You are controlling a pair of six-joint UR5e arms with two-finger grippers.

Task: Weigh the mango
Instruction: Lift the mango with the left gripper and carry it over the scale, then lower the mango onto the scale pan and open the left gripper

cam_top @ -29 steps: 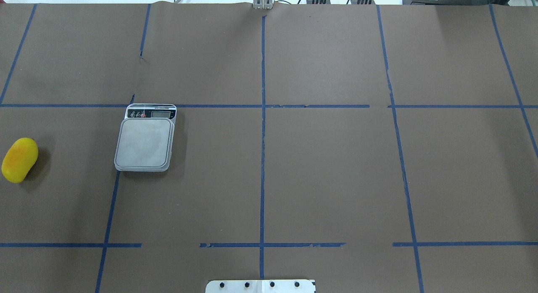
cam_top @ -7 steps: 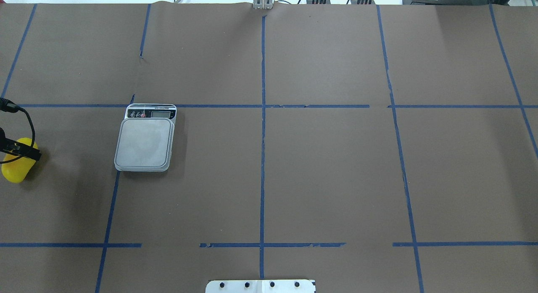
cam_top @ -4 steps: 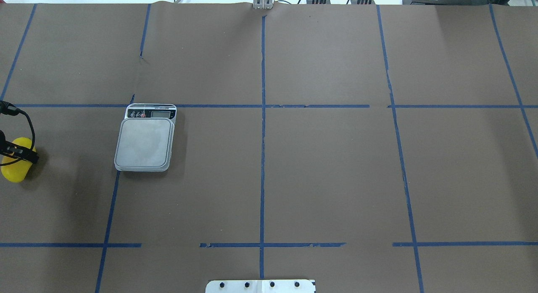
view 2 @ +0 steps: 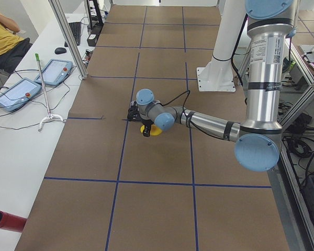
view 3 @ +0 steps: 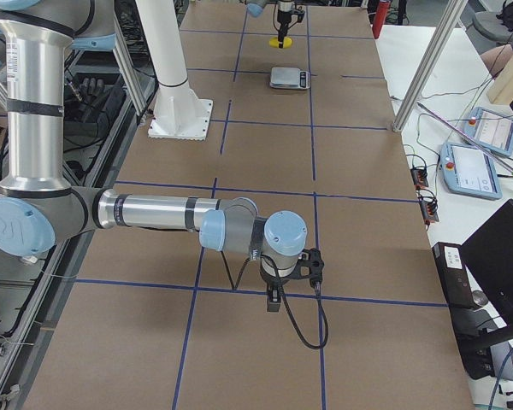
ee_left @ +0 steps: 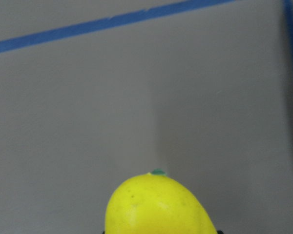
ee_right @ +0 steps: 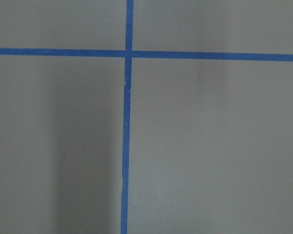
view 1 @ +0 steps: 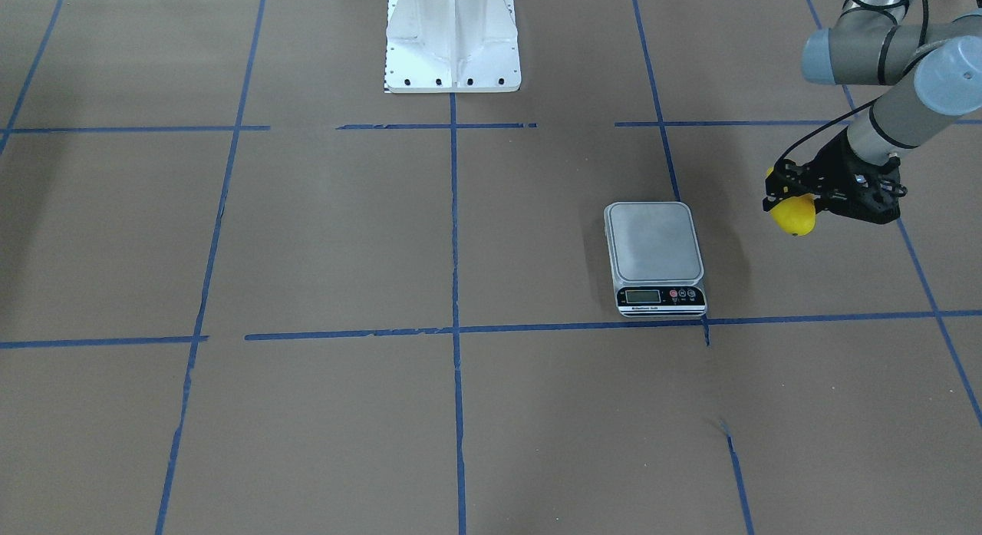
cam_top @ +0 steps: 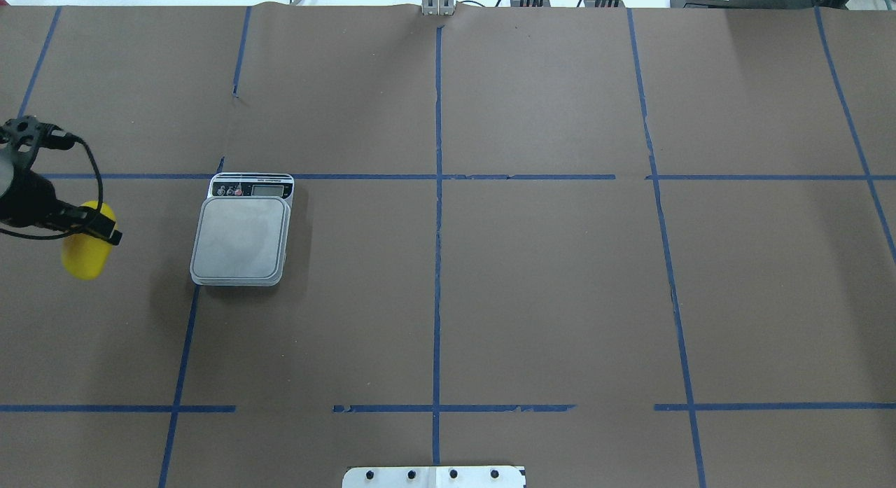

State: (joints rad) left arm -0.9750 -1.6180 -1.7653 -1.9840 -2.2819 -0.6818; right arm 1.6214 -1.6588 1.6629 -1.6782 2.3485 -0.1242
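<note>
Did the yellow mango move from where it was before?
Yes. In the overhead view the mango is now nearer the scale, held by the left tool.

Bright-yellow mango [cam_top: 82, 255] — grey scale [cam_top: 240, 237] — brown table [cam_top: 553, 292] gridded with blue tape lines [cam_top: 437, 264]

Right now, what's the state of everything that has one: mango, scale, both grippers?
mango: gripped, held above the table, beside the scale and not on it.
scale: flat on the table, platform bare; display too small to read.
left gripper: shut on the mango.
right gripper: low over bare table, far from the scale; open or shut, cannot tell.
</note>
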